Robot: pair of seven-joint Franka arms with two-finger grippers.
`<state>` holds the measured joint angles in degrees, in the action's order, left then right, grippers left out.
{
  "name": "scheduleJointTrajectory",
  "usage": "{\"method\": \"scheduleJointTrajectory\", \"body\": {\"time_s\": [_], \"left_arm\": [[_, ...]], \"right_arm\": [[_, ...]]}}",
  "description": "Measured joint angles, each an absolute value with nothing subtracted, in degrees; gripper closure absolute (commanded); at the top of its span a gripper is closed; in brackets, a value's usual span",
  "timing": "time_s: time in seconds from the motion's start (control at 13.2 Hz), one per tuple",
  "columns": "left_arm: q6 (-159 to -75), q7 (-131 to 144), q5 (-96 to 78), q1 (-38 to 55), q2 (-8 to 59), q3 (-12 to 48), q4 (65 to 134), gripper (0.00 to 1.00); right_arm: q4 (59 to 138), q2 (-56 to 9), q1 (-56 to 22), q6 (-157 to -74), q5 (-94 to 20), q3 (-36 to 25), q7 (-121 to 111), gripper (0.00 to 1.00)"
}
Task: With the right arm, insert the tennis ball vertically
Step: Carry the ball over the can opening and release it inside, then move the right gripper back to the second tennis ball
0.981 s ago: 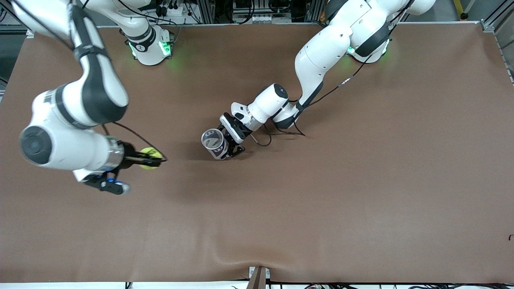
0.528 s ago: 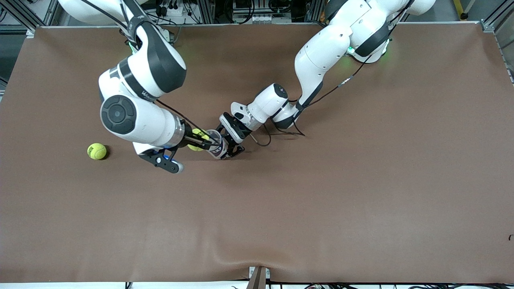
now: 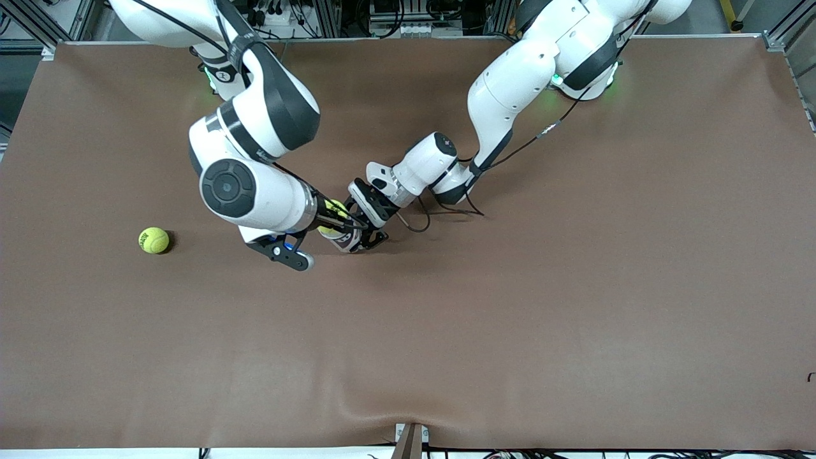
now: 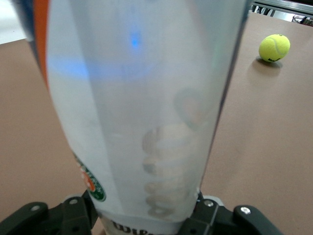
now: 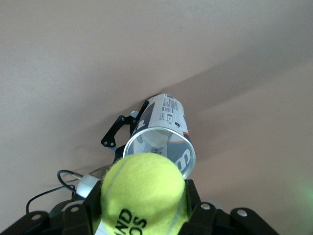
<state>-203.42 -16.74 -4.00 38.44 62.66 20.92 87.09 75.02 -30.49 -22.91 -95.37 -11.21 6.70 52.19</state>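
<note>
My right gripper (image 3: 336,218) is shut on a yellow tennis ball (image 3: 332,210) and holds it over the open mouth of a clear tennis ball can (image 3: 345,239). In the right wrist view the ball (image 5: 143,192) sits between the fingers, just above the can's round rim (image 5: 159,147). My left gripper (image 3: 366,223) is shut on the can and holds it upright on the table. In the left wrist view the can (image 4: 142,107) fills the picture, with the fingers at its base.
A second yellow tennis ball (image 3: 153,240) lies on the brown table (image 3: 510,306) toward the right arm's end; it also shows in the left wrist view (image 4: 274,47). A black cable (image 3: 417,223) loops beside the left wrist.
My right arm has carried the ball from the right arm's end of the table to over the can's mouth. The left gripper and the can have not moved.
</note>
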Motion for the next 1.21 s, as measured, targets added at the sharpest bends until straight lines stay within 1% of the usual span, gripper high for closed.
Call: {"method": "scheduleJointTrajectory", "body": {"time_s": [0.15,0.23,0.3,0.38,0.98,1.21], "left_arm": [[-203.4,-16.7,-4.0,38.5,62.7,20.9,87.1,0.29],[-203.4,-16.7,-4.0,38.6,62.7,20.9,87.1,0.29],[-203.4,-16.7,-4.0,38.6,62.7,20.9,87.1,0.29],[-203.4,-16.7,-4.0,38.7,62.7,20.9,87.1,0.29],[-203.3,-16.7,-4.0,38.9,62.7,20.9,87.2,0.27],[-203.3,-16.7,-4.0,39.0,62.7,20.9,87.2,0.27]], "right_arm": [[76.2,-31.0,-23.0,-96.4,-10.9,6.6,52.2,0.98],[76.9,-31.1,-23.0,-96.7,-10.2,6.6,52.2,0.92],[77.4,-31.1,-23.1,-96.9,-9.5,6.5,52.2,0.56],[77.5,-31.1,-23.1,-97.0,-9.1,6.4,52.2,0.01],[77.3,-31.0,-23.4,-97.0,-9.1,6.1,54.4,0.00],[75.1,-30.3,-20.2,-96.3,-8.8,5.2,53.7,0.00]]}}
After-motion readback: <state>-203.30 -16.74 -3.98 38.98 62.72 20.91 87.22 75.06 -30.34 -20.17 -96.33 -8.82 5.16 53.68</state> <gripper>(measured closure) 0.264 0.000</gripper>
